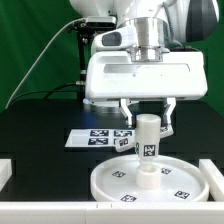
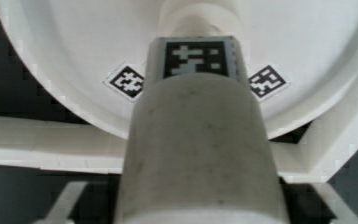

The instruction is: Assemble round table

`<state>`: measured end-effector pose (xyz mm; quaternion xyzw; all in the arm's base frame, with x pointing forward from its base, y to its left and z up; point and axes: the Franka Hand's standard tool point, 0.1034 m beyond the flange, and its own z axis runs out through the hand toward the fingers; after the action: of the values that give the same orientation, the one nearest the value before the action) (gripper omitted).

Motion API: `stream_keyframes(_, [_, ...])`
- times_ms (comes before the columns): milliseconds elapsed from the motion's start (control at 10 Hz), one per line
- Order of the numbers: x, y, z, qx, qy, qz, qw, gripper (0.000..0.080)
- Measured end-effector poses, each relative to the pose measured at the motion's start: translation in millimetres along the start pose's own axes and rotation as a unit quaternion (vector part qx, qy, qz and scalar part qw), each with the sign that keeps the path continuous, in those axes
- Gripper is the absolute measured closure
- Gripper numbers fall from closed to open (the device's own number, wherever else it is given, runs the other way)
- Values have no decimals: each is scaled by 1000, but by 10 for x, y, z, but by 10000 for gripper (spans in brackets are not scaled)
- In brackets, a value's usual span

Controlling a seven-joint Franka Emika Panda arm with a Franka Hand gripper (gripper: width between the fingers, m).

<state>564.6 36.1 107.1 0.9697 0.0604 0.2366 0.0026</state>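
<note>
Step in hand: fitting the leg (image 1: pixel 148 150) into the middle of the round disc (image 1: pixel 108 186); judged to be the seating or screwing-in stage.
Disc: lies flat on the black table (image 1: pixel 40 120), rim up, at the front of the exterior view, its tags facing up.
Leg: stands upright at the disc's centre with its foot in the raised round socket. No tilt is apparent. In the wrist view the leg (image 2: pixel 197 130) runs straight down to the disc (image 2: pixel 69 90).
Gripper: the gripper (image 1: pixel 147 121) hangs directly over the leg, one finger on each side of the leg's upper end.
Pincer state: the fingers flank the leg closely, but I cannot tell whether the pads press on it or stand just clear.
Cross-shaped base: cannot be picked out with certainty in either view.
Marker board: the marker board (image 1: pixel 85 138) lies behind the disc, apart from it.
Next move calls for: a confirmed square hold on the leg's top, then turning about the vertical axis without side load.
Risk: an off-centre hold could tip the leg or drag the disc across the table.
</note>
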Motion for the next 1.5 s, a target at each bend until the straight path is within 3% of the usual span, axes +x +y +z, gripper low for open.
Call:
stream_keyframes(600, [-84,-49,103,0,-5,2,1000,392])
stream_keyframes(1000, [-48,-26,120,-16,23,0,1000,392])
stream_keyframes(1300, [-50,-27,121,-17,24,0,1000,392])
stream_keyframes(1400, [-50,-27,121,-17,24,0,1000,230])
stream_keyframes(1500, [-50,-27,122,-17,24,0,1000,175])
